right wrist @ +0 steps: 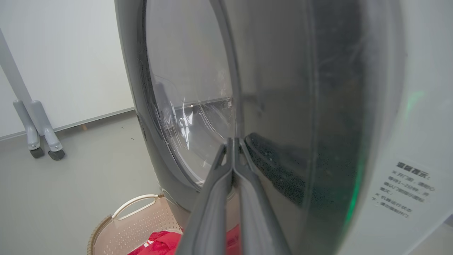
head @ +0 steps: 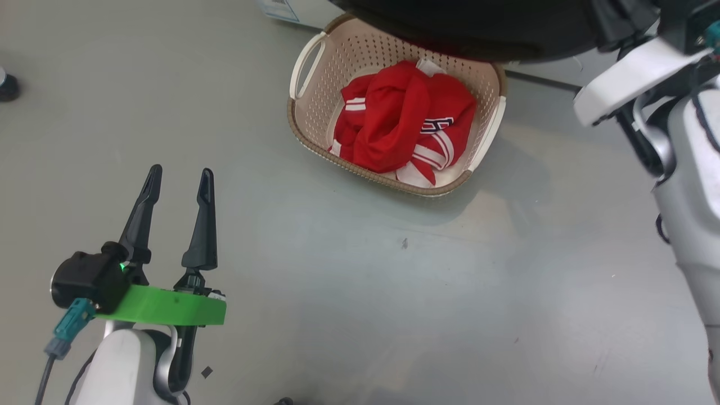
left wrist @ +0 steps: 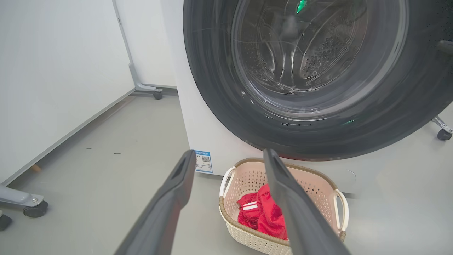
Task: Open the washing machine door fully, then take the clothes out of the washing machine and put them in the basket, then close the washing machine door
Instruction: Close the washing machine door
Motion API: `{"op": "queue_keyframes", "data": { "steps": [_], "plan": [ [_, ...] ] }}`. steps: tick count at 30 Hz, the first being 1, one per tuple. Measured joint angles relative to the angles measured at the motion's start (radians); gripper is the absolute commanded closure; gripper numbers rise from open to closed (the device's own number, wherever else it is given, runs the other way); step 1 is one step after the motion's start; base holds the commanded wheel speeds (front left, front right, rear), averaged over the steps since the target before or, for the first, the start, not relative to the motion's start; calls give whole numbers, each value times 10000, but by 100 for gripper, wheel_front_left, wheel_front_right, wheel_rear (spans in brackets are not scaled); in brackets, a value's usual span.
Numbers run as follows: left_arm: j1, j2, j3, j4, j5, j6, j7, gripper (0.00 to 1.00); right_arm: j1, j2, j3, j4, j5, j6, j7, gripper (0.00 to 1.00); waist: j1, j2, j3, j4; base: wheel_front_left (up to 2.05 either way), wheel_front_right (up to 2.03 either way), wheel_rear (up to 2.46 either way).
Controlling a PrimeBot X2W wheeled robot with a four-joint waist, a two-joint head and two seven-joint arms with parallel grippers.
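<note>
The cream basket [head: 326, 90] stands on the grey floor, and the red clothes [head: 394, 124] with white stripes lie bunched inside it. Just behind it rises the washing machine [left wrist: 198, 134], whose black-rimmed washing machine door [left wrist: 219, 88] lies close against the white front; I cannot tell if it is latched. My left gripper [head: 181, 171] hovers open and empty over the floor, left of the basket [left wrist: 247, 177] and short of it. My right gripper [right wrist: 233, 141] is shut on nothing, its tips at the door [right wrist: 283, 88] face. Part of the clothes [left wrist: 263, 216] shows between the left fingers.
My right arm's pale forearm [head: 630, 79] reaches up past the basket's right side toward the door [head: 478, 28]. Wheeled stand feet [right wrist: 42, 148] and a caster [left wrist: 33, 209] stand by white panels to the left. A blue sticker [left wrist: 203, 161] marks the washer's lower front.
</note>
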Motion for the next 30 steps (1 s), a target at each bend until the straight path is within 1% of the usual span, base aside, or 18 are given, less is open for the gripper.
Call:
{"op": "queue_keyframes", "data": {
  "steps": [2, 4, 5, 7, 10, 16, 19, 22, 30],
  "plan": [
    [-39, -21, -10, 2, -2, -2, 0, 0, -291, -81, -123, 56, 23, -2, 71, 100, 0, 0, 161, 46, 0, 0, 0],
    [-148, -50, -35, 12, -52, -4, 0, 0, -541, 4, -439, 123, 278, -21, 73, 100, 0, 0, 326, 97, 0, 0, 0],
    [-219, -59, -48, 12, -71, -33, 0, 0, -677, -2, -539, 155, 341, -94, 92, 100, 0, 0, 406, 123, 0, 0, 0],
    [-352, -75, -79, 10, -73, -48, 0, 0, -990, -67, -662, 234, 349, -113, 167, 100, 0, 0, 566, 179, 0, 0, 0],
    [-482, -111, -107, 42, -94, -77, 0, 0, -1428, -232, -731, 357, 332, -117, 192, 100, 0, 0, 794, 266, 0, 0, 0],
    [-632, -146, -92, 107, -178, -79, 0, 0, -2086, -355, -761, 612, 8, -339, 186, 100, 0, 0, 1148, 421, 0, 0, 0],
    [-671, -151, -88, 161, -205, -79, 0, 0, -2283, -297, -769, 711, -52, -439, 155, 100, 0, 0, 1285, 453, 0, 0, 0],
    [-792, -155, -73, 182, -211, -79, 0, 0, -2484, -219, -761, 813, -96, -453, 134, 100, 0, 0, 1408, 457, 0, 0, 0],
    [-1020, -178, -153, 360, -313, -88, 0, 0, -2645, -52, -769, 1292, -117, -529, -395, 100, 1, 0, 1467, 453, 0, 0, 0]
  ]
}}
